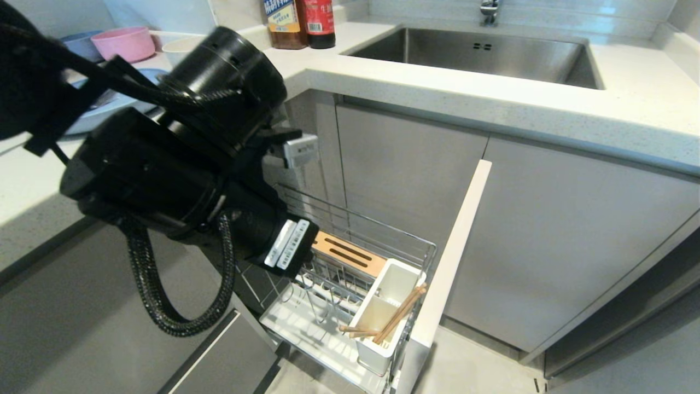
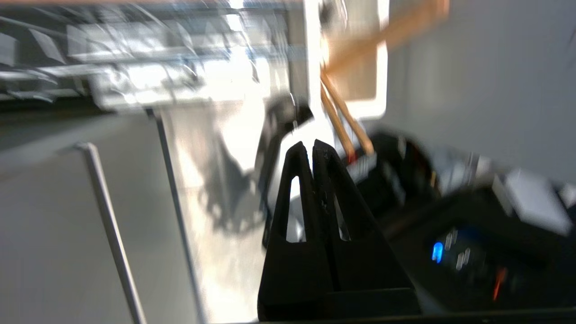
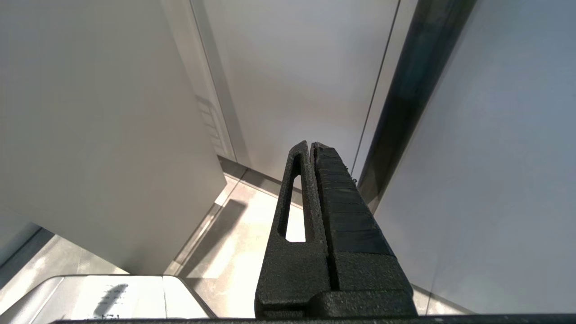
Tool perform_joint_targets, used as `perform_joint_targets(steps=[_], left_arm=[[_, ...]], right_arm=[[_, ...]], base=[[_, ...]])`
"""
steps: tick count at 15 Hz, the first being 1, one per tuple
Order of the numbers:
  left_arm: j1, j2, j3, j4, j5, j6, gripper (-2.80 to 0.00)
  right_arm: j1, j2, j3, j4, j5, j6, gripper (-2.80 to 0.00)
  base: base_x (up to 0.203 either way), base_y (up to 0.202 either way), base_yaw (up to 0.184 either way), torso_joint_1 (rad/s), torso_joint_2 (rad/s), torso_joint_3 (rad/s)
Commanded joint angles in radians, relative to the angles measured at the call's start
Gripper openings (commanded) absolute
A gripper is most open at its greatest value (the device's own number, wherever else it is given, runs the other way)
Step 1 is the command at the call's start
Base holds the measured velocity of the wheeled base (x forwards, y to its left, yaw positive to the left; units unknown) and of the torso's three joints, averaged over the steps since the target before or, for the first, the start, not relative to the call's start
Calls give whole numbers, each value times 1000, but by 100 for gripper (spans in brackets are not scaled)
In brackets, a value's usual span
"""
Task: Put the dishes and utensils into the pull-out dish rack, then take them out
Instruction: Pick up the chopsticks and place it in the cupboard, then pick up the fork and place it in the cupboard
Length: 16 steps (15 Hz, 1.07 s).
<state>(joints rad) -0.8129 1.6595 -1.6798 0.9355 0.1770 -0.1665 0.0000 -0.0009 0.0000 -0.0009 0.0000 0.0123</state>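
The pull-out dish rack point(image 1: 383, 232) stands drawn out below the counter, its pale front panel point(image 1: 454, 246) at its right end. A pair of light-wood chopsticks point(image 1: 402, 313) leans in its white utensil holder point(image 1: 383, 323), beside the slotted wooden strip point(image 1: 350, 254). My left arm point(image 1: 180, 164) reaches over the rack and hides its own fingers in the head view. In the left wrist view my left gripper point(image 2: 311, 145) is shut with nothing in it, a little short of the chopsticks point(image 2: 344, 121). An off-white bowl point(image 1: 180, 49) and a light-blue plate point(image 1: 104, 112) sit on the counter. My right gripper point(image 3: 309, 145) is shut, parked by cabinet doors.
A steel sink point(image 1: 476, 52) is set in the counter at the back right, with two bottles point(image 1: 298, 22) beside it. A pink bowl point(image 1: 123, 44) and a blue bowl point(image 1: 82, 45) stand at the far left. Grey cabinet doors point(image 1: 547, 235) flank the rack.
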Motion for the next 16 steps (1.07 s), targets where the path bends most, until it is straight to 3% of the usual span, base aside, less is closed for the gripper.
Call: perform_joint_targets(steps=[1,4,11,13,15,16], left_arm=[[15,-73,3,-36,27,-12,-280],[77,-162,5,-147,94,-47,-280],[300,-379,128,-627,100,-52,-280],[379,-433,207,-805,104,-45,-280],[493,-474,233,-857,107,-42,-280],[584,-482,234,-863,103,-42,-280]], right_arm=[[0,1,2,-1,0,0,-280],[0,1,2,-1,0,0,-280],[0,1,1,0,0,0,-280],[0,1,2,0,0,0,-280],[0,1,2,-1,0,0,-280],[0,1,2,1,0,0,-280]], base=[[0,0,0,0,0,0],[0,0,0,0,0,0],[0,0,0,0,0,0],[0,0,0,0,0,0],[0,0,0,0,0,0],[0,0,0,0,0,0]])
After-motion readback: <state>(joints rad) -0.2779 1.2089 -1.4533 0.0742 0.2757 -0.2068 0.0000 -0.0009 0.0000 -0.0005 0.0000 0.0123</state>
